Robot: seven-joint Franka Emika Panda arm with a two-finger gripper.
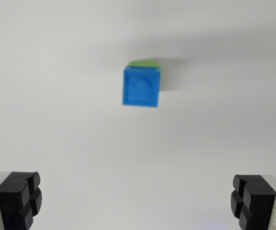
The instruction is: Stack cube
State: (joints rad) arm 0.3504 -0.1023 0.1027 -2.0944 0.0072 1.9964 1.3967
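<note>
Wrist view: white table [56, 96] fills frame. End effector [137, 201] spread wide, empty, pads at both lower corners. Blue cube [141, 86] sits on green cube [145, 63], stack apparently done. Stack lies ahead of end effector, centred between pads, well apart.

The wrist view is bright and evenly lit, the pale bench [56, 120] almost washed out and shading to a duller grey along the far edge. A soft, diffuse shadow spreads from the blue cube [141, 87] toward the right and far side, so the light comes from the near left. The cube is blurred, its edges smeared, while the tool [137, 201] fingertips [20, 199] at the near corners look sharper.
</note>
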